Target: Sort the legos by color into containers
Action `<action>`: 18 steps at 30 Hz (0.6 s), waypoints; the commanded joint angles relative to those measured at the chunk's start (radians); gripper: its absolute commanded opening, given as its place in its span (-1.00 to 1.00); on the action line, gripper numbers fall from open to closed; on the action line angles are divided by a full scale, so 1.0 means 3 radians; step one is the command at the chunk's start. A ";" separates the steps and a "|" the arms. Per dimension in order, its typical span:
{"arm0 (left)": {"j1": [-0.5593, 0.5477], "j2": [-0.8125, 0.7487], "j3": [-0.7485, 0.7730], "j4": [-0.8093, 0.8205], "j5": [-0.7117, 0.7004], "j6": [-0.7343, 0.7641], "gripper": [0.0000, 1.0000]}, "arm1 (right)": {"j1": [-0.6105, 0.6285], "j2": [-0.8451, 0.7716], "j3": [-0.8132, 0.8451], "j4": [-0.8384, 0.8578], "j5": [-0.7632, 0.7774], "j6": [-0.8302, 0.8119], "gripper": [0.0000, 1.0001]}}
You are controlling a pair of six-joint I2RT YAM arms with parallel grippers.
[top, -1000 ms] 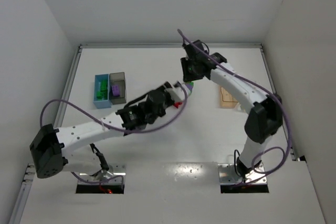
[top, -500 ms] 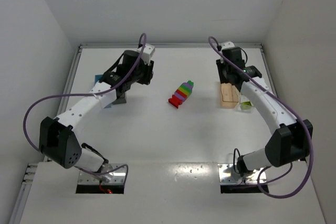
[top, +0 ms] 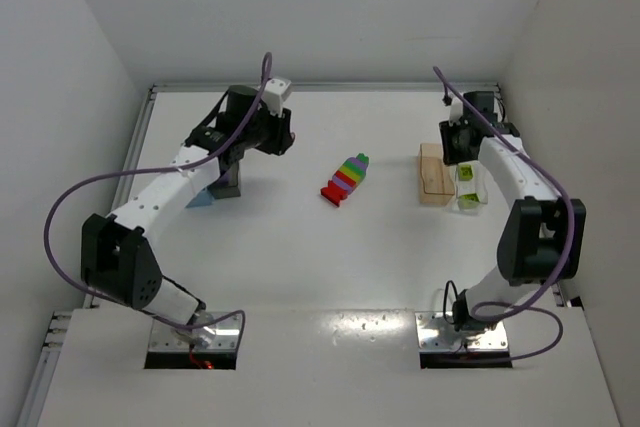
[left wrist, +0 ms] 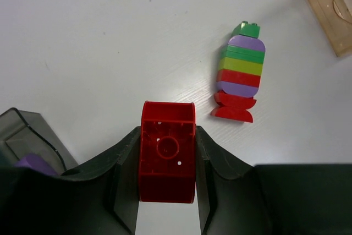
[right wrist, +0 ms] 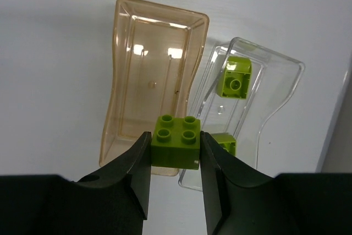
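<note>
**Two bricks clamped; striped stack on the surface**

The rainbow-striped stack point(top: 345, 179) is found lying flat in the middle of the surface point(top: 300, 257), well apart from both arms. A red brick point(left wrist: 168, 160) is clamped in the left claw point(left wrist: 166, 136), beside the dark grey bin point(left wrist: 22, 130), where a purple brick point(left wrist: 33, 164) is seen. A lime-green brick point(right wrist: 177, 149) is clamped in the right claw point(right wrist: 176, 140), above the near ends of the peach bin point(right wrist: 154, 53) and the clear bin point(right wrist: 272, 111). Two binned lime bricks point(right wrist: 235, 76) are noted in the clear bin.

White arms point(top: 160, 202), black joints point(top: 120, 262), purple cables point(top: 47, 237); left claw point(left wrist: 168, 136), right claw point(right wrist: 175, 136) dark grey.
</note>
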 commanded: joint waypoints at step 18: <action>-0.0398 0.0736 0.0716 0.0167 0.0807 0.0000 -0.65 | -0.0663 0.0501 -0.0092 0.0266 -0.0320 -0.0141 -0.50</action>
